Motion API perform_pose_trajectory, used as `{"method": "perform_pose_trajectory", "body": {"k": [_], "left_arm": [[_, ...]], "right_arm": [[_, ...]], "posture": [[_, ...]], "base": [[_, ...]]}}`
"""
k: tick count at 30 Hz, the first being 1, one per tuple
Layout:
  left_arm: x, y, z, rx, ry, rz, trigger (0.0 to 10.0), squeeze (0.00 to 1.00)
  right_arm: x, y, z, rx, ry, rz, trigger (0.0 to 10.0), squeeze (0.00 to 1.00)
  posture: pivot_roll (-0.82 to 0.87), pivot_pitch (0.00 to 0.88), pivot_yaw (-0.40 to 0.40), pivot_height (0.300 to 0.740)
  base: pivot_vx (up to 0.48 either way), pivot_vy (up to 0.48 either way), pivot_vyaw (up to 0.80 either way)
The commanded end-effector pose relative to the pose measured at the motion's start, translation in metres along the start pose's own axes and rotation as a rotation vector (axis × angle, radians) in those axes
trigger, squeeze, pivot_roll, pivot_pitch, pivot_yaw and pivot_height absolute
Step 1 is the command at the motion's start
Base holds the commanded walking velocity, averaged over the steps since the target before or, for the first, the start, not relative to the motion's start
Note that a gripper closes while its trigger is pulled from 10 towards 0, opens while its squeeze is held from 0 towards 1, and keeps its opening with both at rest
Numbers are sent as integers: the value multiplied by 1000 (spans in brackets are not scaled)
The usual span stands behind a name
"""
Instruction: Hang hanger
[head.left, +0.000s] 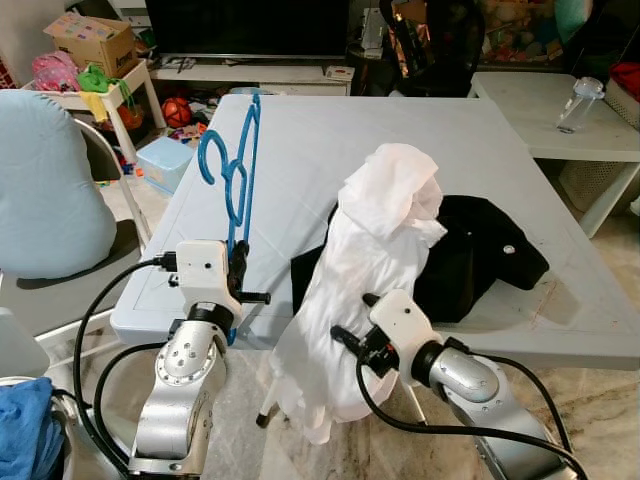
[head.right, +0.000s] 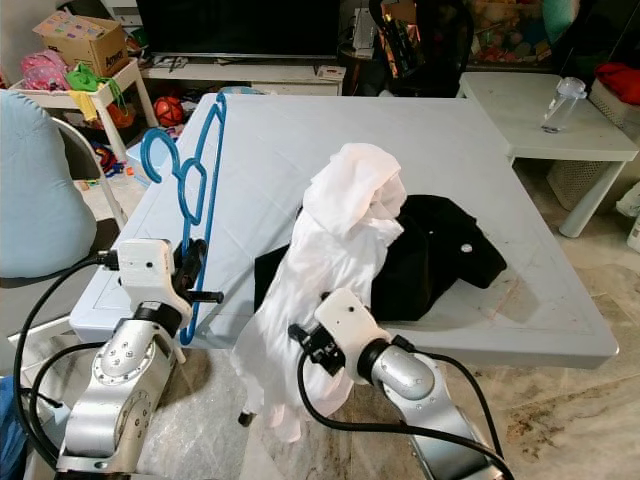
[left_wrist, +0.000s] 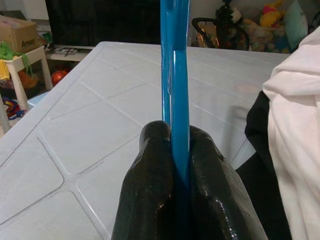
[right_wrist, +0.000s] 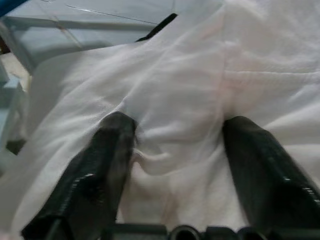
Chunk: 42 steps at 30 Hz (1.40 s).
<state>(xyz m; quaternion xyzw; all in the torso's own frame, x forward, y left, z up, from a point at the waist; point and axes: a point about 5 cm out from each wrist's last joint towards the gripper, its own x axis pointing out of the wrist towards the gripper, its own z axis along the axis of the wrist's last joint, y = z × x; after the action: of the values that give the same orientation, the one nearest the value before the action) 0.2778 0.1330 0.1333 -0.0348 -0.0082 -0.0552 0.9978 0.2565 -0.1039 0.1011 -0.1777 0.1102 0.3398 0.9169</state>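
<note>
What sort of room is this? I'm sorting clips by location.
Most likely a home living room or playroom: a large dark television screen on a low white stand, a shelf piled with colourful stuffed toys, and a big pale blue plastic table carrying laundry.

The glossy blue plastic hanger (head.left: 236, 165) looks smooth. The thin white cloth garment (head.left: 365, 260) is soft, matt and creased; the black cloth garment (head.left: 480, 250) is matt. The pale plastic tabletop (head.left: 330, 140) has a smooth, dull, grooved surface.
</note>
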Motion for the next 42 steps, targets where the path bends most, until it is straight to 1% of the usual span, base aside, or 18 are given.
{"method": "perform_pose_trajectory", "body": {"k": [1,3,8,17,23,26,29,32,33,36,37,38,39,40,41,42], "left_arm": [[1,0,2,4,-2,-1,10000,0],[1,0,2,4,-3,3,10000,0],[0,0,1,5,0,8,10000,0],[1,1,1,3,1,11,10000,0],[2,2,2,5,-3,16,10000,0],[2,0,1,-10,5,3,10000,0],[2,-2,1,-4,1,5,10000,0],[3,-2,1,-2,1,2,10000,0],[3,-2,0,0,2,-1,10000,0],[3,-2,0,1,3,-2,10000,0],[3,-2,0,0,3,-1,10000,0],[4,-2,0,-1,2,1,10000,0],[4,-2,0,-1,2,1,10000,0],[4,-2,0,-1,2,1,10000,0],[4,-3,0,-3,0,3,10000,0],[5,-4,0,-5,-1,3,10000,0]], "right_arm": [[0,-11,0,-4,3,-67,0,0],[0,-16,0,8,-2,-107,0,0],[0,-20,0,16,-3,-130,0,0],[1,-23,-1,29,-5,-142,0,0],[2,-24,-1,37,-9,-148,0,0],[3,-23,-1,38,-11,-140,0,0],[3,-27,0,52,-17,-159,0,0],[7,-36,5,67,-31,-198,0,0],[11,-46,12,89,-58,-240,0,0],[19,-60,26,144,-104,-315,0,0],[23,-66,32,153,-117,-336,0,0],[30,-75,41,160,-134,-366,0,0],[33,-78,45,163,-141,-378,0,0],[33,-78,45,163,-141,-378,0,0],[45,-96,64,177,-177,-414,0,0],[51,-106,77,170,-198,-431,0,0]], "posture": [[-1,47,8,740],[-1,49,8,740],[-4,52,7,740],[-3,67,5,740],[-4,59,6,740],[-5,56,6,740],[-7,55,7,740],[-8,55,7,740],[-9,54,8,740],[-7,53,5,740],[-5,52,4,740],[-4,52,3,740],[-4,52,3,740],[-4,52,3,740],[0,47,-2,740],[1,46,-4,740]], "base": [[0,0,0],[0,0,0],[0,0,0],[0,0,0],[0,0,0],[0,0,0],[0,0,0],[0,0,0],[0,0,0],[0,0,0],[0,0,0],[0,0,0],[0,0,0],[0,0,0],[0,0,0],[0,0,0]]}}
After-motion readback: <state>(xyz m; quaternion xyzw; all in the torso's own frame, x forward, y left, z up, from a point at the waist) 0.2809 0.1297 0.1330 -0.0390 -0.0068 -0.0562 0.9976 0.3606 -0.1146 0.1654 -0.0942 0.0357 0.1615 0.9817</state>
